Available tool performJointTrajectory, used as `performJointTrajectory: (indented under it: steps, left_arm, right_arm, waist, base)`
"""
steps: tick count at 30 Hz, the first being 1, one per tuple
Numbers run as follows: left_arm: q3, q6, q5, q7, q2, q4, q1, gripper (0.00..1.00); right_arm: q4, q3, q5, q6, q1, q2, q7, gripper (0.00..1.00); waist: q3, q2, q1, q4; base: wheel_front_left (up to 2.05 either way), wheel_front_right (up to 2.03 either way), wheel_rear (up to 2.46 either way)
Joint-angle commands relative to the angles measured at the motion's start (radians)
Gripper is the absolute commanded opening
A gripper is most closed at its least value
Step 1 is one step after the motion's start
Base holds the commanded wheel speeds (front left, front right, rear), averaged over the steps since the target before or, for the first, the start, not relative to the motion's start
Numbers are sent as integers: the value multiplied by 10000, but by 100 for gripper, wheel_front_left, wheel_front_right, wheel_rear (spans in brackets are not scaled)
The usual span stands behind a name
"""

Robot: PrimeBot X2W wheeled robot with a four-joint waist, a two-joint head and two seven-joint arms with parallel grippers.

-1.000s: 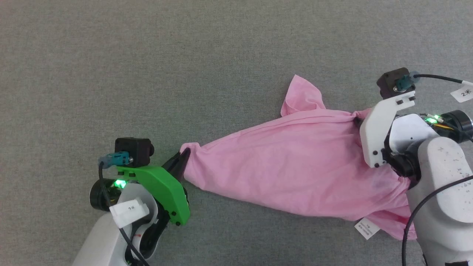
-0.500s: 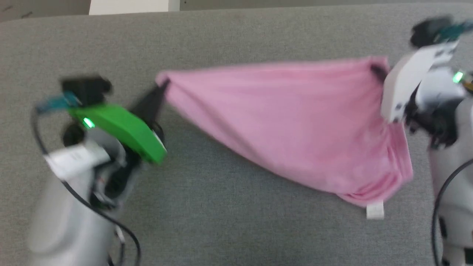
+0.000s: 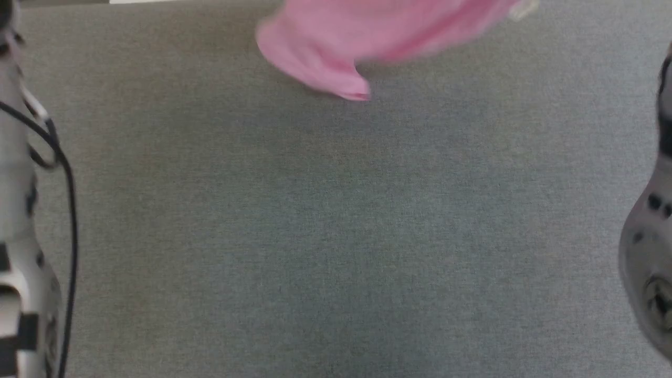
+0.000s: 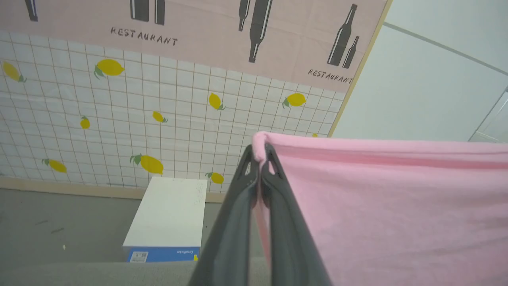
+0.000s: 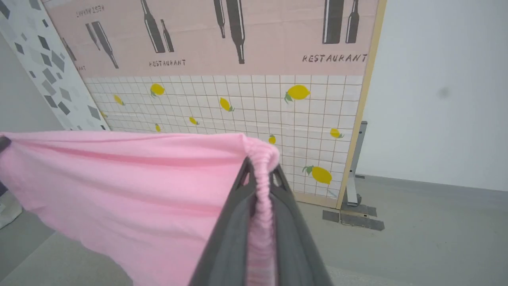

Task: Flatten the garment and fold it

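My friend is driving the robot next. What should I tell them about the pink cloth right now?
Left pincer: shut on the garment, at one top corner.
Right pincer: shut on its other top corner.
The garment hangs stretched between them, above the grey table.
Done: both corners gripped, cloth spread in the air.
Left: lay it flat, smooth it, fold it.

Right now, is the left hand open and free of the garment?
No, the left hand is closed on a rolled corner of the pink garment.
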Motion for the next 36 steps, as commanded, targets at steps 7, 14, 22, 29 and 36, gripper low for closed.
performJointTrajectory:
  steps: [7,14,22,29,36]
  left_arm:
    - [178,-39,462,-1324,177,1054,-2098,0]
    - [23,-1117,-7,-2535,86,973,-531,0]
    - [-175,-1252,-520,-3140,-151,-583,3752,0]
    - [-453,-624,-815,-3169,-672,-2244,8625,0]
    - [-948,235,-699,-2577,-737,-3003,12249,0]
  right_arm:
    - [1896,-412,-159,-15,-2195,-33,-2196,0]
    - [1798,549,1282,-15,-605,-31,-3626,0]
    - [-1167,1691,2967,-15,4522,-655,-3501,0]
    - [-3336,1771,3809,-15,9305,-1155,-3232,0]
    - [-4333,1651,3664,-15,13096,-1231,-2984,0]
  waist:
    - [701,0,0,-35]
    - [562,0,0,136]
    - [-703,0,0,171]
    - [-1919,0,0,64]
    - [-2429,0,0,127]
  base:
    - [0,0,0]
    - [0,0,0]
    - [0,0,0]
    - [0,0,0]
    - [0,0,0]
